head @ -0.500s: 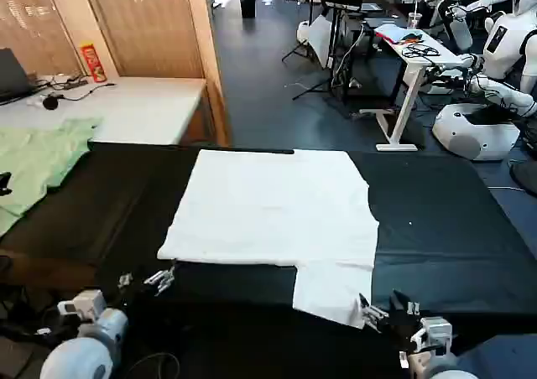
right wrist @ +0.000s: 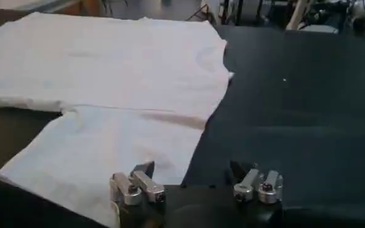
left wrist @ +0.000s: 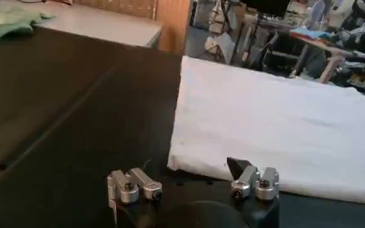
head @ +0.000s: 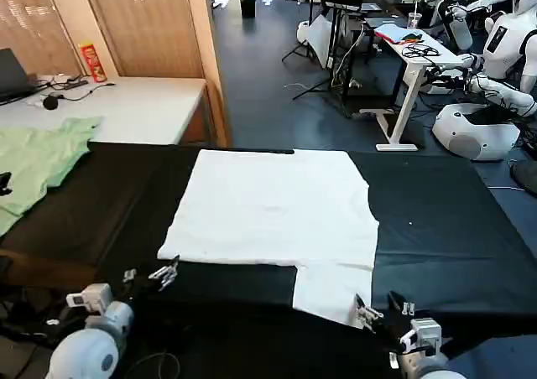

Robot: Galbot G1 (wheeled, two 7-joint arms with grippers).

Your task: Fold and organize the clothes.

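Observation:
The clothes are one white T-shirt (head: 277, 207), spread flat and plain side up on the black table (head: 445, 228). One flap of it (head: 330, 291) reaches toward the table's near edge. My left gripper (head: 151, 276) is closing at the shirt's near left corner (left wrist: 177, 162). In the left wrist view the left gripper (left wrist: 191, 184) has the shirt's corner between its fingertips. My right gripper (head: 379, 314) stands open at the flap's near right corner. In the right wrist view the right gripper (right wrist: 194, 181) straddles the flap's edge (right wrist: 188, 158), with one finger (right wrist: 136, 184) over white cloth.
A pale green garment (head: 38, 161) lies at the table's far left. Behind it a white table (head: 134, 106) holds a red can (head: 92, 60) and cables. White robots (head: 495, 77) and a desk (head: 411, 52) stand at the back right.
Both grippers have shifted only slightly near the front edge. The left sits a touch closer to the shirt's corner, and the right wrist is a little lower. The shirt has not moved.

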